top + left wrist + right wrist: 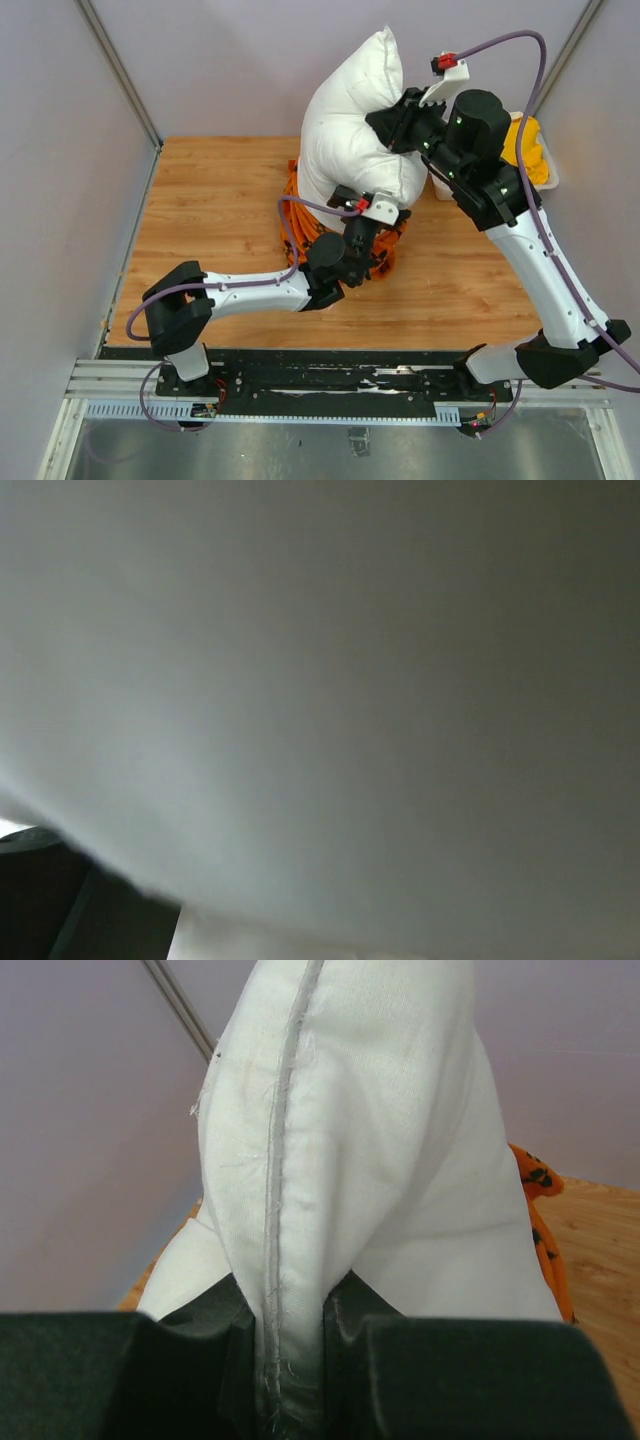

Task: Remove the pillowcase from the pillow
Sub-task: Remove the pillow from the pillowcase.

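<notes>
The plump white pillow [345,130] is lifted up off the table, one end high. My right gripper [400,125] is shut on its seamed edge; in the right wrist view that seam [290,1260] runs straight down between the two black fingers [400,1360]. The orange pillowcase [297,215] with black motifs is bunched round the pillow's lower end, and a strip of pillowcase [535,1185] shows past the pillow. My left gripper [372,250] is up at the pillow's lower end, jaws wide. The left wrist view is filled by blurred white pillow [320,680].
A white bin [550,178] with a yellow cloth [530,150] stands at the back right, behind the right arm. The wooden table [200,220] is walled by grey panels on the left, back and right.
</notes>
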Robot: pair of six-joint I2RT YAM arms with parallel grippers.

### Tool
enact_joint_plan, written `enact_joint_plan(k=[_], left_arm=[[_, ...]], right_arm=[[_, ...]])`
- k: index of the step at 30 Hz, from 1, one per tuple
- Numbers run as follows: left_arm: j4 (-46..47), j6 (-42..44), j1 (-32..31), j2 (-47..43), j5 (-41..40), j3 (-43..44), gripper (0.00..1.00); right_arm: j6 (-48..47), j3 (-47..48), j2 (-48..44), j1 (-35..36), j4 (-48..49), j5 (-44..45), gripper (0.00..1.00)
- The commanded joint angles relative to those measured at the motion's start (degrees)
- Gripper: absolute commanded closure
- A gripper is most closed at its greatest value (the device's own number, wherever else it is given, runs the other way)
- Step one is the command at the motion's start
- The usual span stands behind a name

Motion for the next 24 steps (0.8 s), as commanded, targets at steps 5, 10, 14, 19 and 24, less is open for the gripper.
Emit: enact_joint_plan(k=[5, 10, 14, 19, 24], left_arm=[[-8.39, -16.21, 15.37, -4.72, 3.56, 4.43, 0.98], [-18.42, -29.71, 24.83, -17.78, 14.36, -0.39, 1.00], [-26.52, -41.90, 35.19, -28.07, 28.80, -2.30, 1.00], [-40.66, -43.17, 40.50, -30.58, 42.00, 6.73, 1.00], [-43.87, -45.61, 41.48, -32.17, 51.28, 10.56, 1.00]], right_arm=[[-1.22, -2.69, -2.91, 5.37, -5.60, -3.29, 0.99], [-8.18, 2.31, -2.48, 5.04, -11.21, 3.29, 0.21], [-9.62, -0.71, -7.19, -0.97, -9.44, 5.36, 0.02], [1.69, -16.59, -16.43, -19.13, 3.93, -10.43, 0.02], [10.52, -25.67, -10.78, -24.04, 12.11, -21.59, 0.02]])
